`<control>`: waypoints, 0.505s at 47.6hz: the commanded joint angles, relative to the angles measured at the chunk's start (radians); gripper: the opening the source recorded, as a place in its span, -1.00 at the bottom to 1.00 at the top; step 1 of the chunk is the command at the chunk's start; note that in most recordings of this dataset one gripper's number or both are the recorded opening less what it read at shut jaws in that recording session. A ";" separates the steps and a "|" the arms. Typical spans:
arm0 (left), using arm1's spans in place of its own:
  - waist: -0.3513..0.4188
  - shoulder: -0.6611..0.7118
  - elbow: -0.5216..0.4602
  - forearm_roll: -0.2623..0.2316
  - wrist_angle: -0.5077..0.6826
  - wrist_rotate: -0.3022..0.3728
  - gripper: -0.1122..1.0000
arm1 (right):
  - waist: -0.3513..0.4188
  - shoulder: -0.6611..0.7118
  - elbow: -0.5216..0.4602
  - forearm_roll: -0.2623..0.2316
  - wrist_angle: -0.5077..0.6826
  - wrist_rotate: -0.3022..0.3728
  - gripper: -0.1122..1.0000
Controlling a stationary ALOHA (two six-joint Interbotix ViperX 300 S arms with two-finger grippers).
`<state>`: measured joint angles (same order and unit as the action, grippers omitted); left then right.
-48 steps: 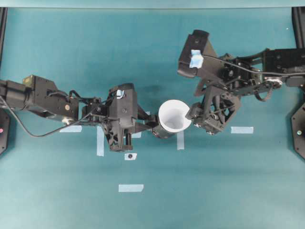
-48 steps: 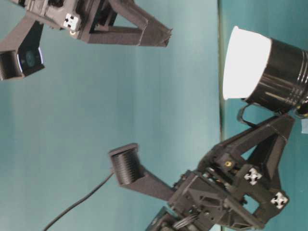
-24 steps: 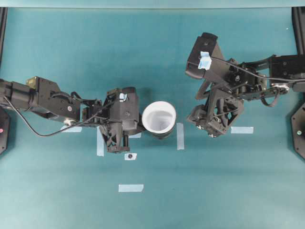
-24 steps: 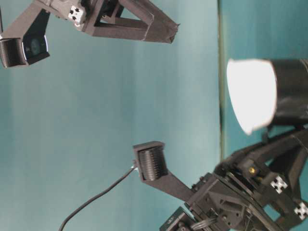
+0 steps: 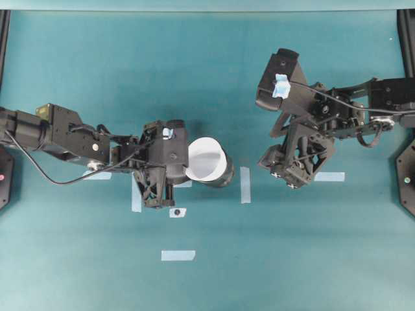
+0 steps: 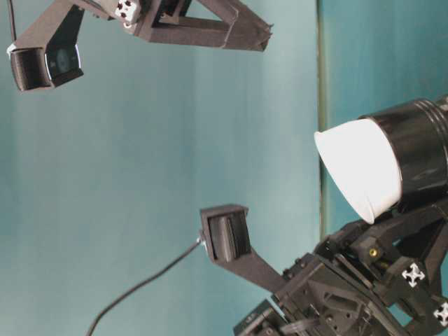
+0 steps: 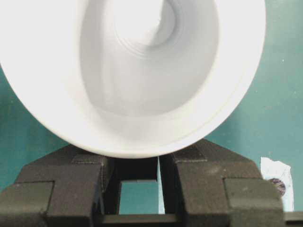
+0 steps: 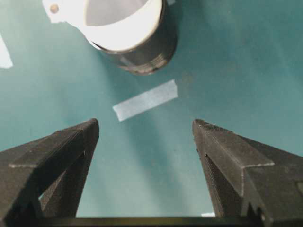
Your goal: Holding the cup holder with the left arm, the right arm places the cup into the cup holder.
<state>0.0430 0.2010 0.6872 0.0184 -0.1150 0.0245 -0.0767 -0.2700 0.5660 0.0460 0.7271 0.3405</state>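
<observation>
The white cup sits inside the black cup holder, and the pair leans with its mouth toward the left arm. My left gripper is shut on the holder's side, just below the cup's rim. In the left wrist view the cup fills the frame above the left gripper, and the holder is hidden behind it. My right gripper stands open and empty, apart from the cup on its left. Its wrist view shows the cup and the holder well beyond the open right gripper.
Pale tape strips lie on the teal table: one just right of the holder, one under the right arm, one toward the front. A small marked patch lies in front of the left gripper.
The cup and holder shifted left and tipped from leaning right, through upright, to leaning toward the left arm. The right gripper barely moved, still open.
</observation>
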 commanded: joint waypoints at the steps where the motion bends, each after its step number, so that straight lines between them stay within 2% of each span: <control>1: -0.002 -0.026 -0.025 0.002 0.009 0.003 -0.36 | 0.003 -0.052 -0.008 -0.002 -0.008 0.012 0.75; 24: -0.002 -0.046 -0.058 0.002 0.060 0.003 -0.36 | 0.003 -0.060 0.006 0.000 -0.011 0.011 0.75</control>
<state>0.0430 0.1963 0.6519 0.0184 -0.0614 0.0276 -0.0767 -0.2746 0.5798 0.0460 0.7256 0.3421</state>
